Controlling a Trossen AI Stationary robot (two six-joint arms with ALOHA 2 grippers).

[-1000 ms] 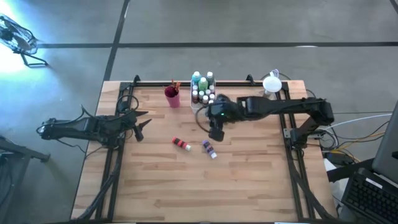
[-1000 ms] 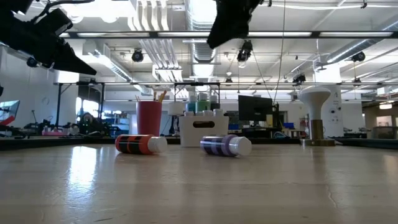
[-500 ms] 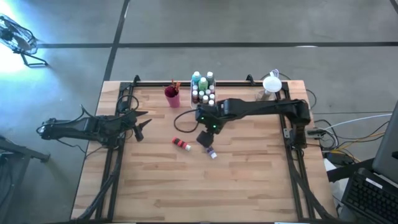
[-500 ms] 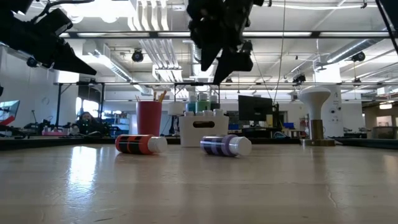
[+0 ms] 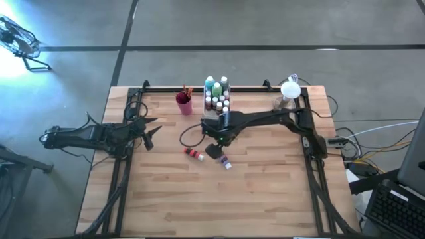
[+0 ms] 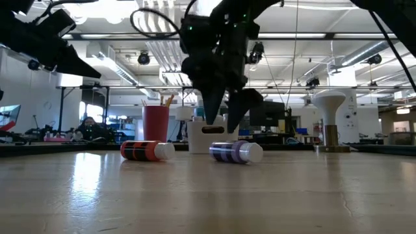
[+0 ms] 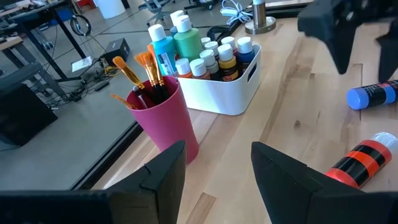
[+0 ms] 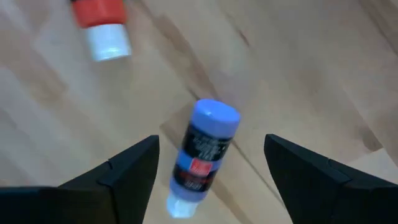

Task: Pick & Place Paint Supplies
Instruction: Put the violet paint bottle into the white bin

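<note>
A purple-blue paint bottle (image 5: 224, 160) with a white cap lies on its side mid-table, also seen in the low view (image 6: 235, 152). A red bottle (image 5: 194, 154) lies just to its left. My right gripper (image 6: 225, 123) hangs open, fingers pointing down, just above the purple-blue bottle (image 8: 205, 152). One finger stands on each side of the bottle and neither touches it. At the table's left edge my left gripper (image 5: 151, 133) waits open and raised. A magenta cup (image 7: 163, 115) holds orange-tipped paintbrushes (image 7: 140, 68). A white tray (image 7: 231, 90) holds several upright bottles.
The cup (image 5: 184, 103) and the tray (image 5: 216, 96) stand side by side at the table's far edge, just behind my right arm. A white lamp-like stand (image 5: 290, 89) sits at the far right corner. Bare wood lies toward the near edge.
My right gripper has come down from high beside the tray, moving slightly toward the table's near edge, to just above the purple-blue bottle. It has rolled and tipped downward, and its fingers have spread wider. Both bottles have stayed put.
</note>
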